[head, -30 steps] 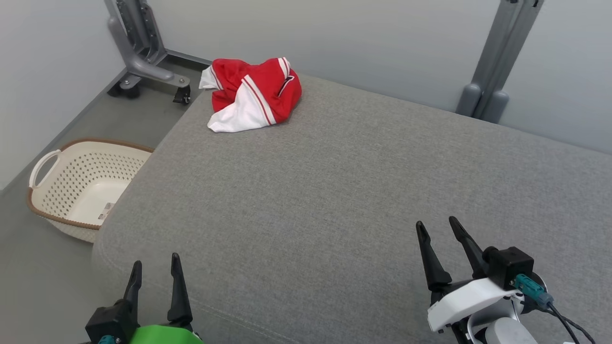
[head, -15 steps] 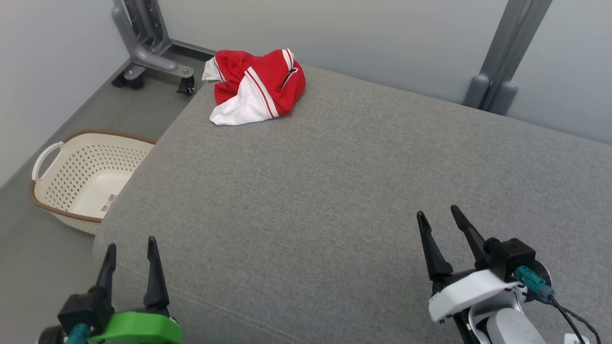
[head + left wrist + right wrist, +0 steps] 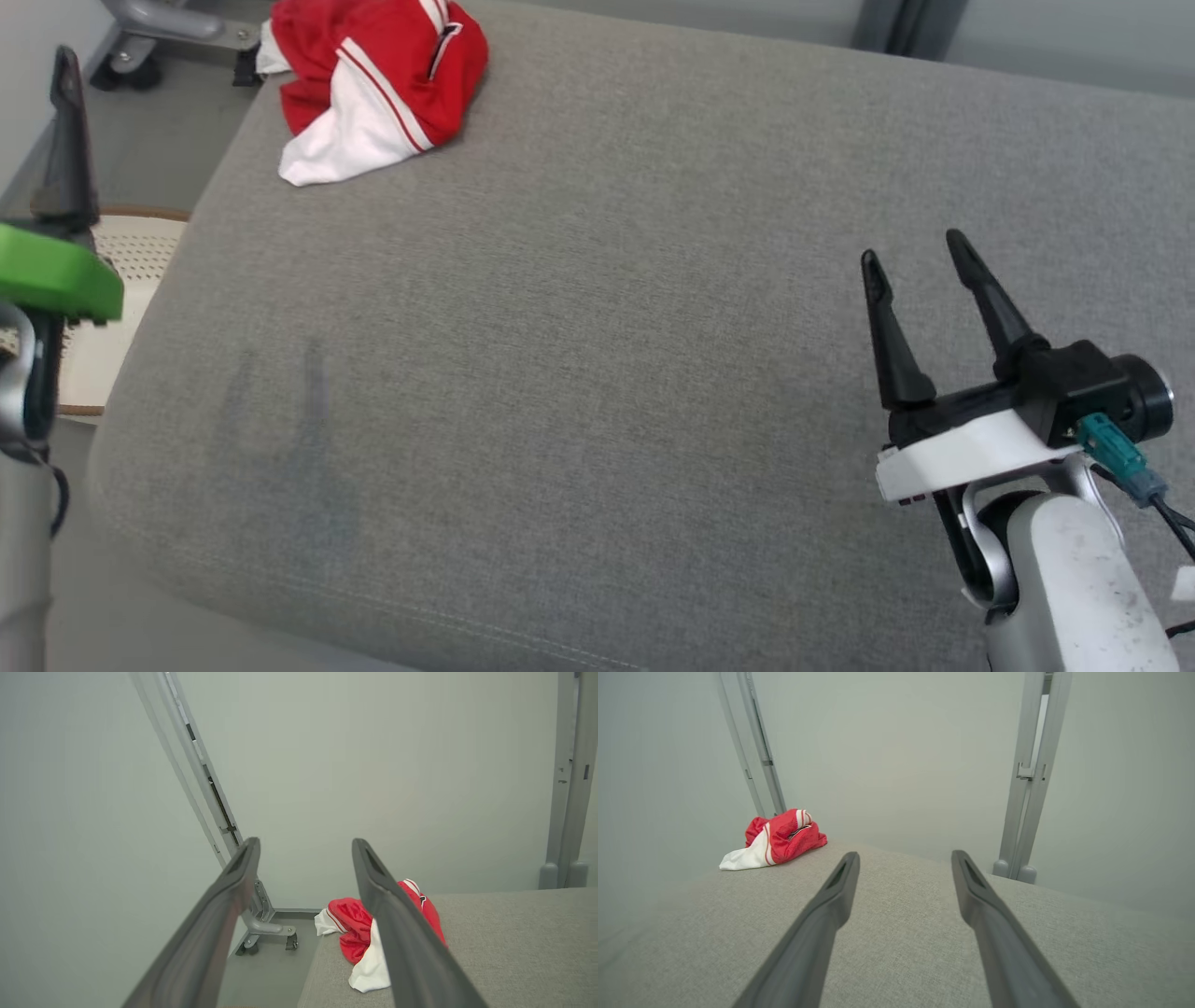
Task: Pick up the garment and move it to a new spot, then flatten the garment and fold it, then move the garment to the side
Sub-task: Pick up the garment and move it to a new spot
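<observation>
Both grippers are spread wide and carry nothing. The right gripper (image 3: 911, 247) hovers at the lower right of the head view, and the left gripper (image 3: 304, 843) is raised at the far left edge, one dark finger pointing up.

The grey cushion (image 3: 597, 355) takes up most of the frame. A cream basket (image 3: 131, 261) sits on the floor just off its left edge, partly behind the left arm. The garment (image 3: 373, 65), red with white panels and stripes, lies crumpled at the upper left, on the cushion's far corner and well apart from both grippers.

This looks like the very start of the task, the reach for the pickup. The next move calls for sending a gripper up the frame to the heap and closing on a thick fold, not a thin edge.
</observation>
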### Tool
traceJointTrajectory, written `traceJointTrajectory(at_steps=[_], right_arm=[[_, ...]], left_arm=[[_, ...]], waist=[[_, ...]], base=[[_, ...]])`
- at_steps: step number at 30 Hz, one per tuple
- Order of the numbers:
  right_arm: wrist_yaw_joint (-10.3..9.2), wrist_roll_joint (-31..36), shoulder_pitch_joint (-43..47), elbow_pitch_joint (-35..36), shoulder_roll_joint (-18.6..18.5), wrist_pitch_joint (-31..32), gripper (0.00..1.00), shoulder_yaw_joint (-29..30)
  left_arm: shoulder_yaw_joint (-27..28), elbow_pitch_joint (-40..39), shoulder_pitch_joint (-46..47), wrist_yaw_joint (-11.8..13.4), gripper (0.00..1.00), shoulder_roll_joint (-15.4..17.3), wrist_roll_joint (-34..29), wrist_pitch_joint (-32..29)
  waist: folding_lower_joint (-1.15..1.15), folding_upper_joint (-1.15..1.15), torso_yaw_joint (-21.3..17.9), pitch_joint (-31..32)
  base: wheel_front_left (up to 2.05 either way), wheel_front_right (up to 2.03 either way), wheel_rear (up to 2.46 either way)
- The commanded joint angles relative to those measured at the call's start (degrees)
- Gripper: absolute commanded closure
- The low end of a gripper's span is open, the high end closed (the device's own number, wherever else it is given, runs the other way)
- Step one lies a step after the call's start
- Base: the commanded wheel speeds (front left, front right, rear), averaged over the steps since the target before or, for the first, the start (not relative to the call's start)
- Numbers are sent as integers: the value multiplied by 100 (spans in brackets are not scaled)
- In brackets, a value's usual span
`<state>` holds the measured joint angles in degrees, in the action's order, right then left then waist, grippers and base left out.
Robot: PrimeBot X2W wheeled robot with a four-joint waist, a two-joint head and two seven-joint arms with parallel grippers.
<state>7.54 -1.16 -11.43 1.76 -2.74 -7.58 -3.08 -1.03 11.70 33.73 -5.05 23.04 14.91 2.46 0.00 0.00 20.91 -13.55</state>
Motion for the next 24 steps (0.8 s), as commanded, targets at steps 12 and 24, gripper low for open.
traceJointTrajectory(at_steps=[12,24], right_arm=[[-10,490,-74,1798,-19,571,0,426],[-11,581,-157,2200,-22,539,0,563]], left_arm=[[-657,1758,2502,-234,0,579,337,-961],[-1444,2826,3035,-240,0,667,1226,-1455]], waist=[[0,0,-1386,-2350],[0,0,-1549,-2935]], base=[[0,0,0],[0,0,0]])
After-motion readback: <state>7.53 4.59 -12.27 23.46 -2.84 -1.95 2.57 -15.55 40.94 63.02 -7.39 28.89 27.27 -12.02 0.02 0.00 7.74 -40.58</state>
